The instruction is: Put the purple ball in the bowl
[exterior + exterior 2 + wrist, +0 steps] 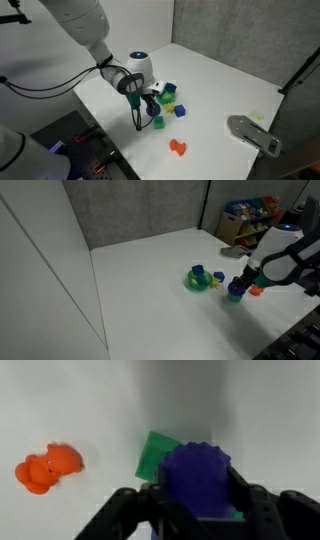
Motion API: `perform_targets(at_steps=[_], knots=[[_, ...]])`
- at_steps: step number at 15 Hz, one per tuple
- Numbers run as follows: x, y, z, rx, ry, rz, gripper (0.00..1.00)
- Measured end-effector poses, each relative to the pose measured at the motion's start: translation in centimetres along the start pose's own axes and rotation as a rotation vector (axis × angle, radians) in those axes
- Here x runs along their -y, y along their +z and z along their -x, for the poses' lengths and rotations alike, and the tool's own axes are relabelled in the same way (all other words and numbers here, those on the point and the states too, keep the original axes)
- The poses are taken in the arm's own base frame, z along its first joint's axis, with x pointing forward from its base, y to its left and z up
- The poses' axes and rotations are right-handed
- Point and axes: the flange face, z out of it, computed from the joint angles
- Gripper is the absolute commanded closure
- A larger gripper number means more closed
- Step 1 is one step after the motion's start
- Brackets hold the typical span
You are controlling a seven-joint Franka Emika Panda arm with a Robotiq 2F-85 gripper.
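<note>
Purple ball (pixel 197 472) sits clamped in the gripper (pixel 198 498), whose fingers are closed partway around it, above a green cube (pixel 153 457), so carrying seems underway, and next it must go over the bowl (pixel 199 284) near its left and be released.

The table (pixel 215 75) is white and flat. A small green bowl (pixel 171 100) sits near the middle of it, and it also shows in an exterior view (pixel 199 282). A blue block (pixel 168 88) and a yellow block (pixel 182 109) are right by the bowl. A green block (pixel 158 457) sits close by on the white top. An orange toy (pixel 47 468) lies a little way from that block. A flat grey thing (pixel 254 132) lies far off, near the table's edge.
</note>
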Motion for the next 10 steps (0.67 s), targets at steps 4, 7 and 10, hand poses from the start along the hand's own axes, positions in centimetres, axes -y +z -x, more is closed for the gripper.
perform_targets(at_steps=[4, 7, 10], knots=[[1.0, -2.4, -3.5, -0.08, 0.0, -0.02, 0.66], [1.9, -3.7, -5.9, -0.133, -0.008, -0.025, 0.66], [3.2, -4.4, -7.9, -0.18, -0.003, -0.02, 0.66]])
